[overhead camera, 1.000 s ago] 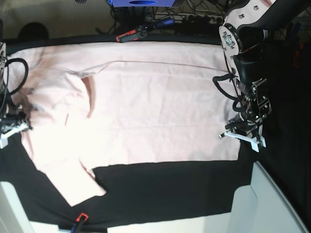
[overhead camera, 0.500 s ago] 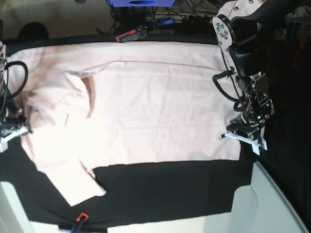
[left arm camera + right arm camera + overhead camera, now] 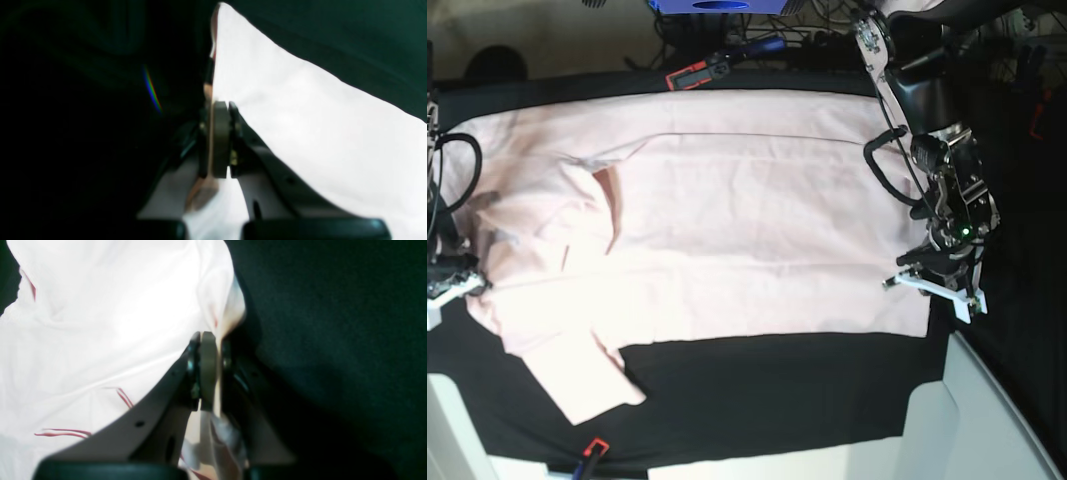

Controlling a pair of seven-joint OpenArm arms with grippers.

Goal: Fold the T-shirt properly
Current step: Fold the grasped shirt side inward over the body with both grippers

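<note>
Black cloth (image 3: 777, 390) is seen covering the table, bare along the near edge in the base view, where a small red-and-black clamp (image 3: 592, 450) is fixed at the near left. Spread flat over that cloth, plain side up, lies the large pale pink short-sleeved cotton T-shirt (image 3: 727, 230), taking up most of the table width; one sleeve is extended toward the near left corner, and a fold with a shadowed crease is noted left of centre. At the shirt's right edge in the base view, the left gripper (image 3: 932, 283) is found lowered to the fabric, and in the left wrist view (image 3: 220, 140) its jaws are seen pressed together with a thin edge of the pink fabric pinched between the pads. At the opposite edge, the right gripper (image 3: 447, 280) is only partly visible at the frame border; in the right wrist view (image 3: 208, 370) its jaws are likewise seen closed on a bunched edge of the shirt, with cloth trailing below the pads. Thin reddish seam lines are visible on the fabric beside that gripper. Beyond the far edge of the shirt, a second red-and-black clamp (image 3: 695, 73) is recorded on the table rim, with cables and a blue object (image 3: 717, 6) behind it.
</note>
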